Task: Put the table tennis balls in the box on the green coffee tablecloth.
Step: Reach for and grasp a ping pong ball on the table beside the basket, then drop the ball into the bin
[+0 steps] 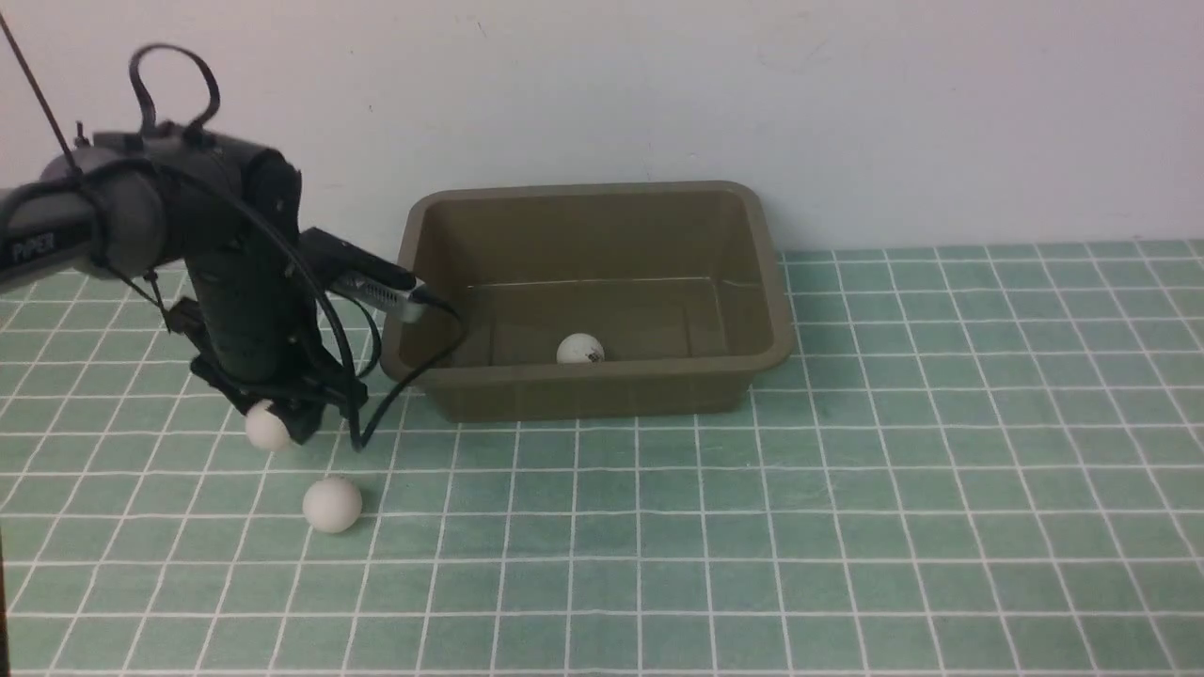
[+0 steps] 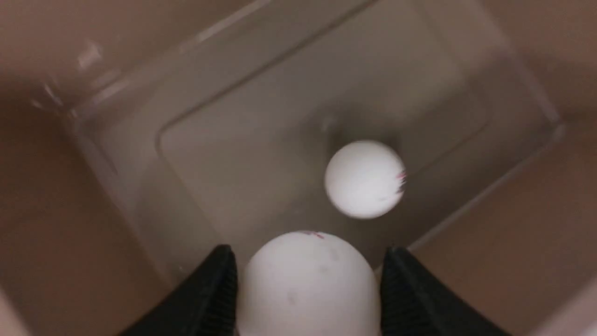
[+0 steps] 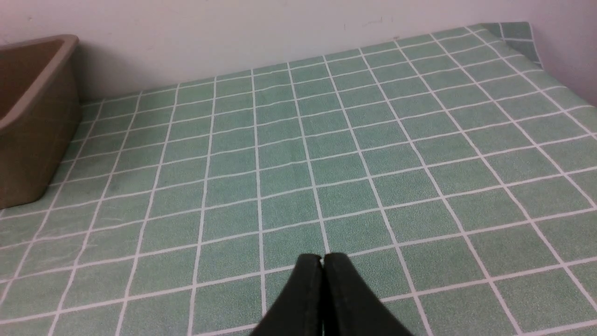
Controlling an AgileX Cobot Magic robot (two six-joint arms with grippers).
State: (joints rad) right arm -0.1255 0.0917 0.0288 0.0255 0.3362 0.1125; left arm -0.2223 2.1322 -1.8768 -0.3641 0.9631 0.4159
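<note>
White table tennis ball clamped in the left gripper, above the inside of the olive-brown box, bound there, I'd say, to join the marked ball inside, with one loose ball nearby and the right gripper pinched closed, empty.

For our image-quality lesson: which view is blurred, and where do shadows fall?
Left wrist view: blurred, box and resting ball smeared, held ball soft. Front view: fairly sharp, faint shadow right of the loose ball. Right wrist view: crisp tablecloth grid.
</note>
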